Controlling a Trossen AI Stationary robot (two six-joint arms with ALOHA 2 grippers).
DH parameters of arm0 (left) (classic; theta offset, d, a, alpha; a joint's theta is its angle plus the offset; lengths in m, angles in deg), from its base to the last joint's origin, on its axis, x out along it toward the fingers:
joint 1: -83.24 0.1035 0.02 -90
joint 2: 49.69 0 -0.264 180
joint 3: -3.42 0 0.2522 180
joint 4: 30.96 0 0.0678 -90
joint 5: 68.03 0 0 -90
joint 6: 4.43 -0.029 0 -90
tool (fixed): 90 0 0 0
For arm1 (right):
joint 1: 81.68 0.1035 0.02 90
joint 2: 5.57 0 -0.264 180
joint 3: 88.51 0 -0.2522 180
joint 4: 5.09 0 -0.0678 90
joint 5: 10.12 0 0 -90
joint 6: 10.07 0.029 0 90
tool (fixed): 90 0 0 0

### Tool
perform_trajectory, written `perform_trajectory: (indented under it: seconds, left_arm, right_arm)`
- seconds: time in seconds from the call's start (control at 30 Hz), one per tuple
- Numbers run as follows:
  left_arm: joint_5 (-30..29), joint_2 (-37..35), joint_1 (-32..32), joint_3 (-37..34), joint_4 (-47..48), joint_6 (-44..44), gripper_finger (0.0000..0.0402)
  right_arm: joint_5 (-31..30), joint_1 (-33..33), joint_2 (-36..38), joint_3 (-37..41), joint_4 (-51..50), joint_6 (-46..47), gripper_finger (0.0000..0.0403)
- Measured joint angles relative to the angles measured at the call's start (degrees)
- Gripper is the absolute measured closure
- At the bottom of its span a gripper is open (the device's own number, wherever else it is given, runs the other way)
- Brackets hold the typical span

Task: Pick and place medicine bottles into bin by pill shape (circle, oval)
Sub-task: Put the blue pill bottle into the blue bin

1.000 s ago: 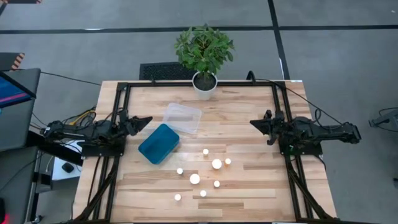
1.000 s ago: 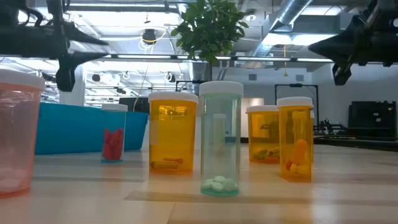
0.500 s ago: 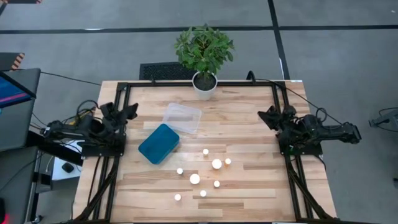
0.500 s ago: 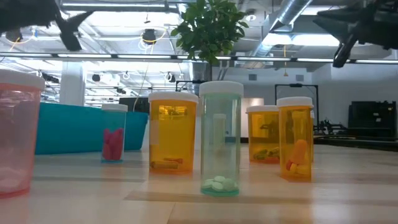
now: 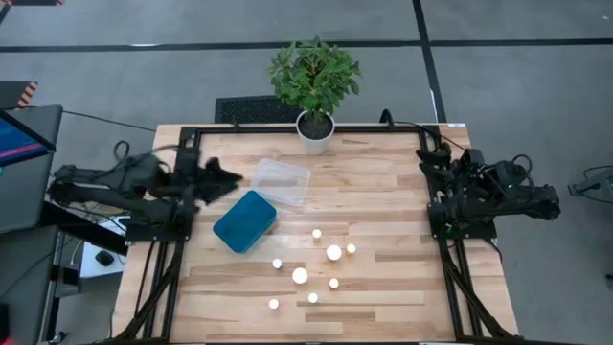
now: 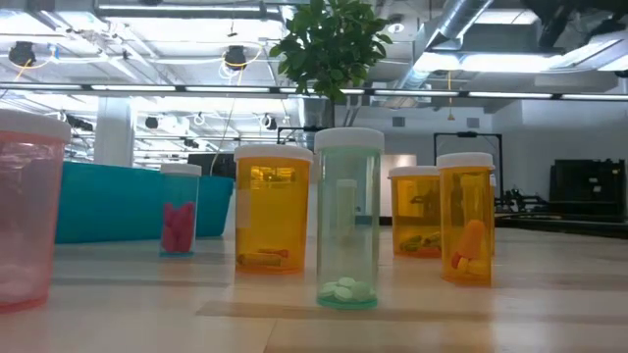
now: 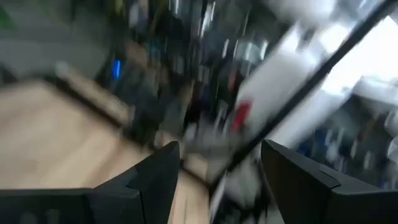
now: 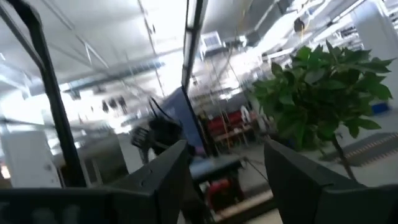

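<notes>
Several medicine bottles with white caps (image 5: 317, 233) (image 5: 333, 252) (image 5: 300, 275) stand upright on the wooden table's middle. In the low view they show as orange (image 6: 272, 211), clear green (image 6: 347, 218) and pink (image 6: 25, 211) bottles with pills inside. A teal bin (image 5: 244, 220) lies left of them, with a clear bin (image 5: 281, 180) beyond it. My left gripper (image 5: 228, 178) (image 7: 217, 149) hovers open near the teal bin's far left corner. My right gripper (image 5: 428, 158) (image 8: 225, 148) is open at the table's right edge, raised. Neither has anything between its fingers.
A potted plant in a white pot (image 5: 314, 129) stands at the table's far edge, in the middle. A black frame (image 5: 306, 127) runs round the table's far and side edges. Bare wood (image 5: 383, 206) lies between the bottles and the right arm.
Both grippers have opened and risen out of the low view. My left gripper drew back toward the left edge, turning toward the far side, then swung out again toward the teal bin. My right gripper has pulled back toward the right edge and turned toward the far edge.
</notes>
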Motion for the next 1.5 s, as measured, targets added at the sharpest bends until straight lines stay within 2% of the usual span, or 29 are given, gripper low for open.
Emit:
perform_trajectory:
  seconds: [0.17, 0.3, 0.43, 0.7, 0.97, 1.1, 1.27, 1.5]
  left_arm:
    - [9.9, 14.5, -2.4, 13.5, 20.4, -0.7, 0.0181]
    - [15.0, 24.0, -4.4, 19.6, 28.5, -5.8, 0.0181]
    - [15.6, 32.0, -5.8, 22.5, 33.3, -10.9, 0.0181]
    - [12.3, 42.5, -10.0, 22.9, 36.8, -21.2, 0.0181]
    - [0.7, 46.9, -13.9, 22.8, 35.8, -27.5, 0.0181]
    - [0.9, 48.8, -14.6, 22.6, 33.4, -28.4, 0.0181]
    - [1.7, 48.9, -14.8, 17.9, 24.4, -28.0, 0.0181]
    - [1.5, 48.8, -14.8, 12.1, 22.0, -26.6, 0.0181]
  right_arm:
    - [0.0, 0.0, -2.7, -3.5, -5.2, -0.1, 0.0187]
    - [0.0, 0.1, -3.6, -3.6, -5.3, 0.0, 0.0186]
    - [0.0, 0.1, -4.2, -3.6, -5.6, 1.7, 0.0184]
    - [0.5, 0.2, -4.2, -3.6, -6.4, 3.0, 0.0184]
    - [1.0, 0.2, -4.2, -3.6, -6.5, 3.4, 0.0184]
    - [1.0, 0.2, -4.2, -3.6, -6.5, 3.4, 0.0186]
    - [1.0, 0.2, -4.1, -3.6, -6.5, 3.4, 0.0186]
    - [1.0, 0.2, -4.1, -3.6, -6.5, 3.4, 0.0186]
